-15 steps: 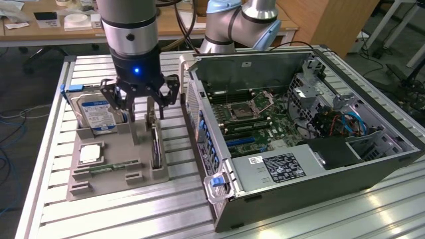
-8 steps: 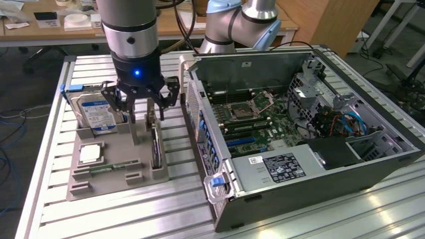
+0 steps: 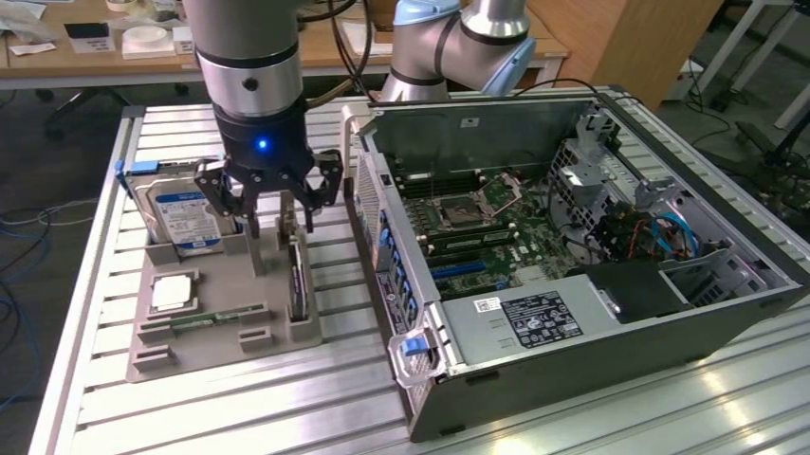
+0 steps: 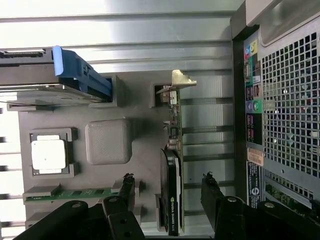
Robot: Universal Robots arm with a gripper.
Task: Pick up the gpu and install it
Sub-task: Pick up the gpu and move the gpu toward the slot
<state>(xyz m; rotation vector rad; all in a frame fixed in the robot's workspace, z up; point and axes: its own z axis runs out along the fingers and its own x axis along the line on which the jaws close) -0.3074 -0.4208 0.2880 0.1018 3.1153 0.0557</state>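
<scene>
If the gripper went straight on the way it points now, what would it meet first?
Probably the gpu, standing on edge in the grey holder: the open gripper points down at it, one finger to each side. Height above it is unclear.

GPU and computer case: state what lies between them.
In the wrist view, bare table slats lie between the gpu and the computer case, with one jaw of the open gripper hanging over them.
</scene>
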